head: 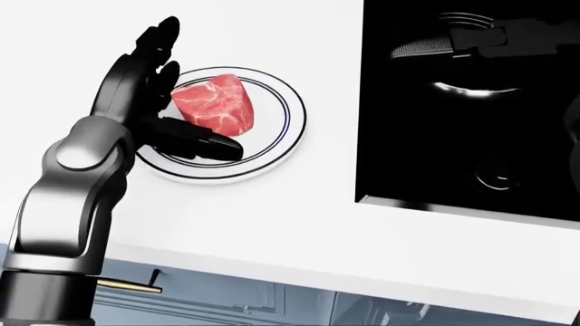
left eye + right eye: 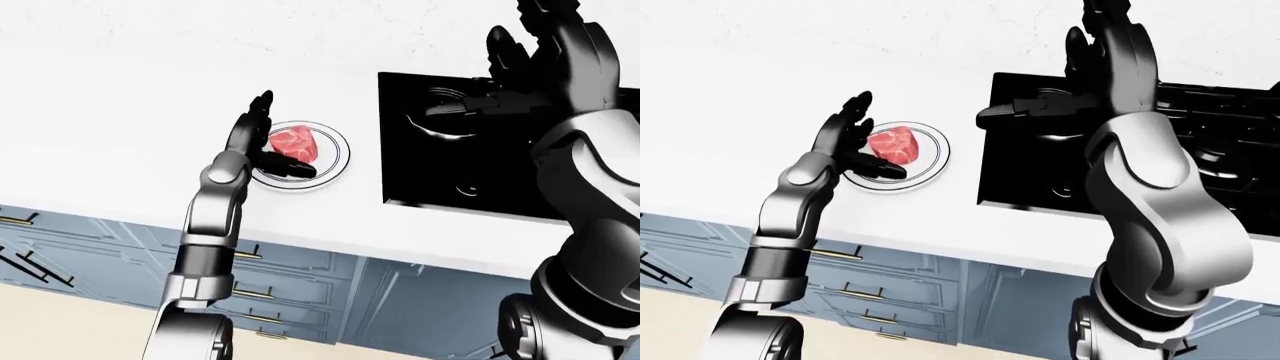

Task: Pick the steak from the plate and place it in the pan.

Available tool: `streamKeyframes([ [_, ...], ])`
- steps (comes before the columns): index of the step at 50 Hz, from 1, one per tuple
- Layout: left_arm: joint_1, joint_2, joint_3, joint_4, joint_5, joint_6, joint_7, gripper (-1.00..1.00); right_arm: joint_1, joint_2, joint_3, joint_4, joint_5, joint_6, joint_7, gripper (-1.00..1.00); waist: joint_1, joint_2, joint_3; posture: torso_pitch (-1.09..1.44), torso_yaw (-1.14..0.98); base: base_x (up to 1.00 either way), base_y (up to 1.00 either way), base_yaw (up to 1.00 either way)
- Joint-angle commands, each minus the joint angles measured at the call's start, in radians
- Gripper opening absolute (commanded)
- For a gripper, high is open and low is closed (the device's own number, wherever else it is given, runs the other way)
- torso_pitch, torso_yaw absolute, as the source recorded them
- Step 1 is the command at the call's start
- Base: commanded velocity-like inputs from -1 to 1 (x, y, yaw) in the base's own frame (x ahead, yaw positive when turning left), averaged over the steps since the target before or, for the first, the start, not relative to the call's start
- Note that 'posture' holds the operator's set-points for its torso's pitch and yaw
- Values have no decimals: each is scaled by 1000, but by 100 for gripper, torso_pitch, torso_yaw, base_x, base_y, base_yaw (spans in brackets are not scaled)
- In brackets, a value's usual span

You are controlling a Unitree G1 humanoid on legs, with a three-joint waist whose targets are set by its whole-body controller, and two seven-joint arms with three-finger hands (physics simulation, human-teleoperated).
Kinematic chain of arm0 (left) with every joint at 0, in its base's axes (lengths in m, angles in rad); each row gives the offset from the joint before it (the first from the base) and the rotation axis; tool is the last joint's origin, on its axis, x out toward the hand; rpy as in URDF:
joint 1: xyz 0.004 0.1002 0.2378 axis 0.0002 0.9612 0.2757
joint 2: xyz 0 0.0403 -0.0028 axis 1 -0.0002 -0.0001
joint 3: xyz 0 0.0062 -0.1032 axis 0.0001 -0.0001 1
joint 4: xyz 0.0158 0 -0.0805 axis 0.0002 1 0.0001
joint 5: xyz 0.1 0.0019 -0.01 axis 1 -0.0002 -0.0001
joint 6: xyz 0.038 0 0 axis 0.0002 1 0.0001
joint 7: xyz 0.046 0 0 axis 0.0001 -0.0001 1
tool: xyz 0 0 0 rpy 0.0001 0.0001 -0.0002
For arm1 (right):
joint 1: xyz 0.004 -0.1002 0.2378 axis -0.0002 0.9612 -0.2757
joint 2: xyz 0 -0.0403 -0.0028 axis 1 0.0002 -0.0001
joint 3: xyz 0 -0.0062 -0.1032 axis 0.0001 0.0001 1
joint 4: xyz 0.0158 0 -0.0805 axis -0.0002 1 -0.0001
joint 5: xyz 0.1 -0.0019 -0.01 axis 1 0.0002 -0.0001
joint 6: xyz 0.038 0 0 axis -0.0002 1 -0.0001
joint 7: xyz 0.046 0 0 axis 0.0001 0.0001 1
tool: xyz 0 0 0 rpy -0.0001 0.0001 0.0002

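Left hand [image 1: 158, 102] spread beside the steak [image 1: 215, 103] on its plate [image 1: 272, 146] (right hand [image 2: 1110, 64] likewise spread)

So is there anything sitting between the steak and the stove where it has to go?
Nothing visible lies on the white counter between the steak on its plate and the black stove. The left hand stands open at the steak; the right hand hovers over the stove.

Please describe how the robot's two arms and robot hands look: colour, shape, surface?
Both arms are glossy grey metal with rounded segments and darker joints. The left robot hand and right robot hand are black, with five thick segmented fingers. No cables, markings or sleeves show.
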State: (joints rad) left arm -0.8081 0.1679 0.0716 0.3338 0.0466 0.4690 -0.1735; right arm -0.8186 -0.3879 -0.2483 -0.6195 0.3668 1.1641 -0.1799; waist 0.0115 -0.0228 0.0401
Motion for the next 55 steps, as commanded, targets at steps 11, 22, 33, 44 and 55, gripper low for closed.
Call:
streamKeyframes([
  [11, -43, 10, 6, -29, 2, -36, 2, 76, -27, -11, -9, -11, -5, -37, 0, 100, 0, -1, -28, 0, 0, 0, 0, 0],
  [22, -41, 10, 4, -16, 8, -47, -2, 73, -33, -11, -13, -21, 1, -20, -5, 100, 1, 0, -29, 0, 0, 0, 0, 0],
  [33, -40, 7, 2, -11, 17, -54, -4, 44, -30, -12, -10, -14, 0, -32, -3, 100, 1, 0, -30, 0, 0, 0, 0, 0],
  [44, -31, 4, -1, 6, 28, -78, -2, 29, -31, -11, -9, -17, 0, -30, -4, 100, 2, 0, -31, 0, 0, 0, 0, 0],
  [55, -43, 6, 2, 34, 37, -95, 7, 15, -31, -11, -10, -15, 1, -31, -5, 100, 2, 0, -31, 0, 0, 0, 0, 0],
])
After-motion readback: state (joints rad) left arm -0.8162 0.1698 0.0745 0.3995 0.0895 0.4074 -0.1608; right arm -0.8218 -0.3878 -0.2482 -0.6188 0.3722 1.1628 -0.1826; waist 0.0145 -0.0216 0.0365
